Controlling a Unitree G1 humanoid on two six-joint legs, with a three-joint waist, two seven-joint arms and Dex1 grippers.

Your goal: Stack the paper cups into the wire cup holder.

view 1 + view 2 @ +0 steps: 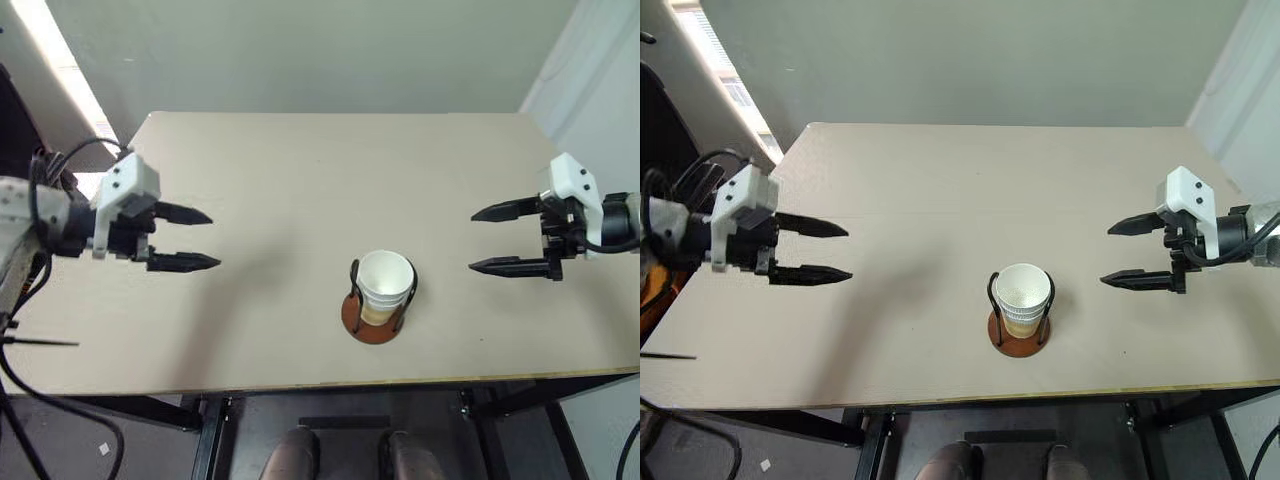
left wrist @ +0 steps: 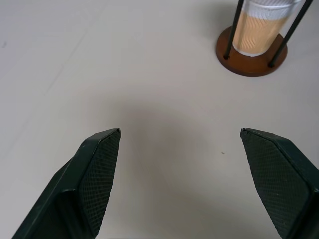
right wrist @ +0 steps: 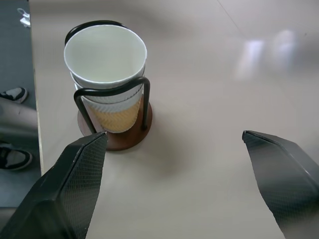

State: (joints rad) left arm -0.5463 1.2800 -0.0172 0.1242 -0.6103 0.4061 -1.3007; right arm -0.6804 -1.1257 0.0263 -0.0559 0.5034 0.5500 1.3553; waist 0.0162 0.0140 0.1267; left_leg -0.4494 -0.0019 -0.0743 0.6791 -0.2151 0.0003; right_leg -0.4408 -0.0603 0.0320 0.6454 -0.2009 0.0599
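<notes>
The paper cups (image 1: 384, 283) stand nested in one stack inside the wire cup holder (image 1: 372, 325), near the table's front edge at the middle. The stack shows white rims above a tan ribbed wall (image 3: 117, 115), between dark wire loops on a reddish-brown disc base (image 2: 251, 62). My left gripper (image 1: 197, 240) hovers well to the left of the holder, open and empty, fingers pointing toward the middle. My right gripper (image 1: 487, 240) hovers to the right of the holder, open and empty, fingers pointing left.
The beige table (image 1: 300, 170) carries nothing else. Its front edge runs just below the holder, with dark floor and a table frame (image 1: 215, 430) beneath. A pale wall stands behind the far edge.
</notes>
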